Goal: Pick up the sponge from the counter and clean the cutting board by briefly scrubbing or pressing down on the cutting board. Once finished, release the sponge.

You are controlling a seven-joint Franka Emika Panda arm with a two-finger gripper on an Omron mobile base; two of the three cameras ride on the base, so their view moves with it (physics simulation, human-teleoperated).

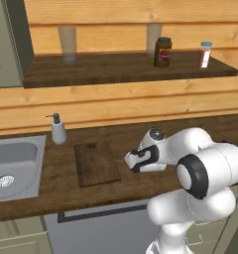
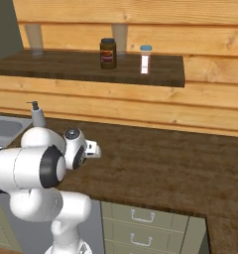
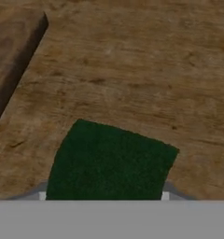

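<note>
Even, soft light is filling both base views, with no glare showing anywhere. The upper shelf (image 1: 126, 69) is casting no visible shadow on the plank wall below it. The soap dispenser (image 1: 58, 130) is throwing almost no shadow. All pictures are looking coarse and slightly blurred. In the hand view, the sponge (image 3: 109, 161) is appearing grainy toward 6 o'clock, and the cutting board (image 3: 13, 56) edge is showing dark at 10 o'clock.
</note>
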